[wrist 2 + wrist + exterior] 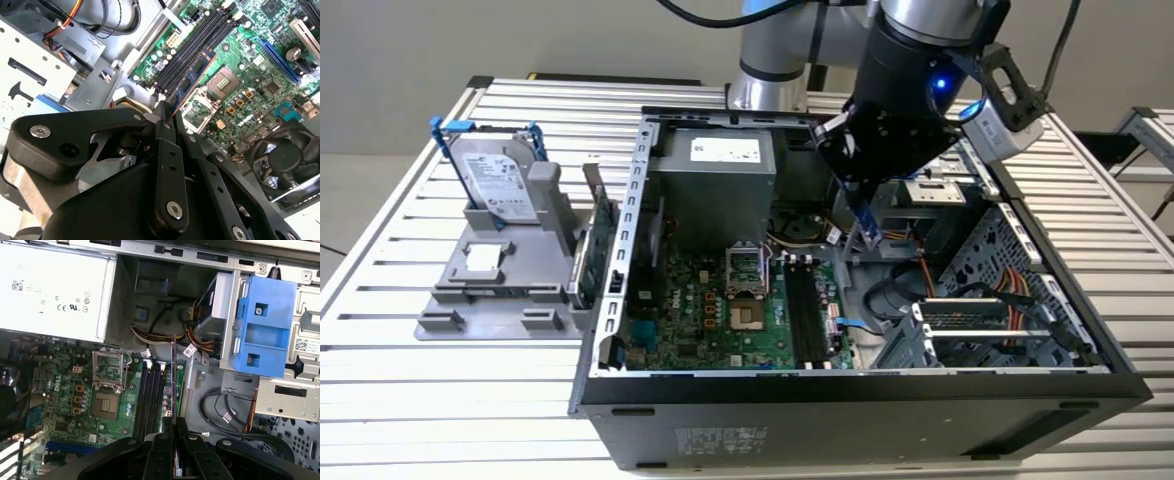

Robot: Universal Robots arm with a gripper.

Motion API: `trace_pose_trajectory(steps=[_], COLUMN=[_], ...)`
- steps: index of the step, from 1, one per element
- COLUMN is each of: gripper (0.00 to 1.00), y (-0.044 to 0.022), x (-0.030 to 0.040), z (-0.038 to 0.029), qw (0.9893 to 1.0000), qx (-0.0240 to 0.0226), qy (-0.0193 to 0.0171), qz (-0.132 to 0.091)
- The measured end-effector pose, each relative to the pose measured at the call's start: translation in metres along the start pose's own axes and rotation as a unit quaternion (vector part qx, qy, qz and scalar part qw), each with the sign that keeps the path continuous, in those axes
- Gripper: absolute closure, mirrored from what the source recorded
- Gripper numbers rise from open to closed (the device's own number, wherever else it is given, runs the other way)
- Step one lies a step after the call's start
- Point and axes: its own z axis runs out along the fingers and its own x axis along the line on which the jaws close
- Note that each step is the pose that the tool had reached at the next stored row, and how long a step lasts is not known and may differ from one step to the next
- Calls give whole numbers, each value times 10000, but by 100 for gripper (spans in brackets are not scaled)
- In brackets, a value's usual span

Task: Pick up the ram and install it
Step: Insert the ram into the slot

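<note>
Gripped end of ram (195,72) hidden betw. end effector (167,107) fingers; its body not cut off at view edge.

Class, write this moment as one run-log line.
pincer: shut on ram | ram: held near memory slots, not seated

exterior view: high, angled down over the open case (854,425)
both wrist views: close up, sharing the memory slots (197,47) (147,395)

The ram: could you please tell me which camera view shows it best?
The second wrist view: the ram shows its broad face, held in the hand over the motherboard. The first wrist view shows it edge-on as a thin line; the exterior view shows a short blue strip below the hand.
</note>
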Motion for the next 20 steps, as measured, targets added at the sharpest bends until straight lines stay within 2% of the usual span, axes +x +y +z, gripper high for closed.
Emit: trace_pose_trajectory(steps=[8, 20], gripper=[100, 100], y=[-7, -11], x=[-40, -47], z=[30, 90], qw=[10000, 10000], qx=[0, -1], qy=[-2, -4], qz=[45, 88])
